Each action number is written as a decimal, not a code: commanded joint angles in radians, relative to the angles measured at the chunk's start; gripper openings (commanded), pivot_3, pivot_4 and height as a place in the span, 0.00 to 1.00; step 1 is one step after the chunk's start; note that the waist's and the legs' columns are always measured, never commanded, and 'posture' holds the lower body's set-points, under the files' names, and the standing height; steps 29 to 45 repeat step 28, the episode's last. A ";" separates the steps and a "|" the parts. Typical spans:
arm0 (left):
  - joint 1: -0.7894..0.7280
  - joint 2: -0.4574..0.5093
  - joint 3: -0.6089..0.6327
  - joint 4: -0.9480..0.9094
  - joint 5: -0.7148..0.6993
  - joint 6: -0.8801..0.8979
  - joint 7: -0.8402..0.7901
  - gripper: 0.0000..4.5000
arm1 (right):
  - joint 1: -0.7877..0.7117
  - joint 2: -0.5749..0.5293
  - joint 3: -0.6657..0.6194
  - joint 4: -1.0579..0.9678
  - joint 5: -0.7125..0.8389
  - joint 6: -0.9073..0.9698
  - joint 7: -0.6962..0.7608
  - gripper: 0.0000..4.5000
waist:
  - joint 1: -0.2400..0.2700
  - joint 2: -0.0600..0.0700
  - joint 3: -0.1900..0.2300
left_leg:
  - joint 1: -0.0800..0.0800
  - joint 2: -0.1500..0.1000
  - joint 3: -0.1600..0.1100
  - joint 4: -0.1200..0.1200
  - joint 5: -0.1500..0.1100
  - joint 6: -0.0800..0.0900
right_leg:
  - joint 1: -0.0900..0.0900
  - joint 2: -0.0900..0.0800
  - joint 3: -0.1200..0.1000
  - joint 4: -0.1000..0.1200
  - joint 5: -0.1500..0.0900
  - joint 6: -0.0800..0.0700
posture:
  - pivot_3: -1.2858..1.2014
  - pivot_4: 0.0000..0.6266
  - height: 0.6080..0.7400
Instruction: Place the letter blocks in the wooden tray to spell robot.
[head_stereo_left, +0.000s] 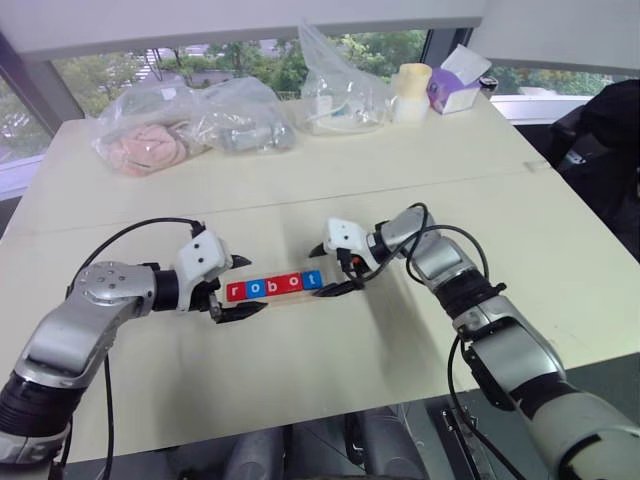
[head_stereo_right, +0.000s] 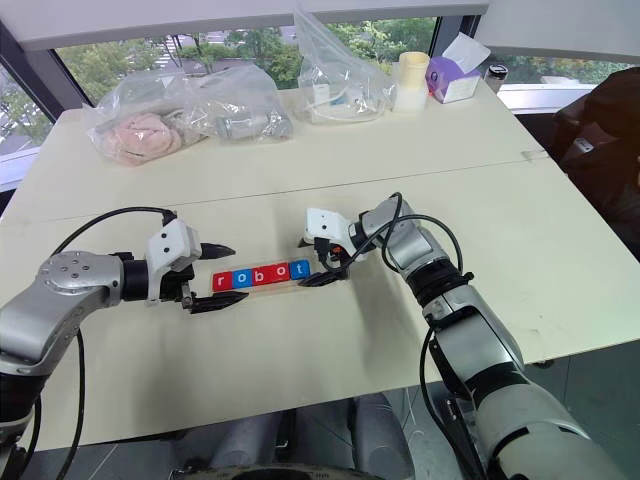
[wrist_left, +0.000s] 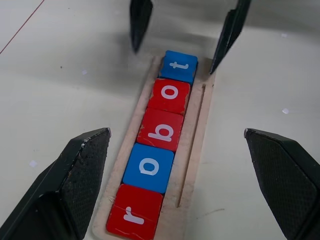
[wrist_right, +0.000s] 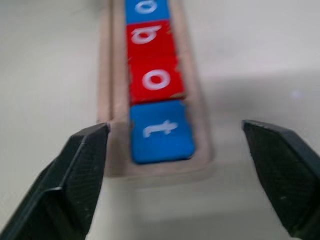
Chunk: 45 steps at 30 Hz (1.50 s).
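Five letter blocks (head_stereo_left: 274, 286) lie in a row in the wooden tray (wrist_left: 197, 130) and read r, o, b, o, t: red r (wrist_left: 134, 215), blue o (wrist_left: 148, 167), red b (wrist_left: 161, 130), red o (wrist_left: 171, 95), blue t (wrist_left: 179, 65). My left gripper (head_stereo_left: 246, 285) is open at the tray's r end, one finger on each side of it. At the t end my right gripper (head_stereo_left: 322, 271) is open too, its fingers (wrist_right: 75, 180) straddling the blue t (wrist_right: 161, 130) without touching it. Neither gripper holds anything.
Clear plastic bags (head_stereo_left: 190, 125) with soft items lie along the table's far side, beside a pale cup (head_stereo_left: 411, 90) and a purple tissue box (head_stereo_left: 455, 88). A dark bulky object (head_stereo_left: 600, 150) stands past the table's right edge.
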<state>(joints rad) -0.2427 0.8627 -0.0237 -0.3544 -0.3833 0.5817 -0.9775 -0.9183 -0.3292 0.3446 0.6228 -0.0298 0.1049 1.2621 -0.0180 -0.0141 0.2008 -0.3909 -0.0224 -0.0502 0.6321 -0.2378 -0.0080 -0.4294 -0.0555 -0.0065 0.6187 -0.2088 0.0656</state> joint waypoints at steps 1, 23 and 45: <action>-0.010 0.002 0.012 -0.011 0.001 -0.012 0.001 1.00 | -0.031 -0.013 -0.078 -0.073 0.049 0.015 -0.039 0.90 | 0.000 0.000 0.000 | 0.000 0.000 0.000 0.000 0.000 0.000 | 0.000 0.000 0.000 0.000 0.000 0.000 | 0.52 0.24 1.00; 0.244 0.042 0.364 -0.138 -0.259 0.230 0.034 1.00 | 0.501 -0.117 -0.287 -0.857 0.264 0.555 -0.346 0.90 | 0.002 0.000 0.000 | 0.000 0.001 0.000 0.000 0.000 0.000 | 0.000 -0.001 0.000 0.000 -0.002 -0.003 | 0.52 0.24 1.00; 0.429 0.020 0.521 -0.194 -0.249 0.210 0.061 1.00 | 0.636 -0.168 -0.404 -1.140 0.397 0.783 -0.423 0.90 | 0.005 0.000 0.000 | -0.001 0.001 -0.001 -0.001 0.000 0.000 | -0.001 -0.003 0.001 -0.002 -0.002 -0.002 | 0.52 0.24 1.00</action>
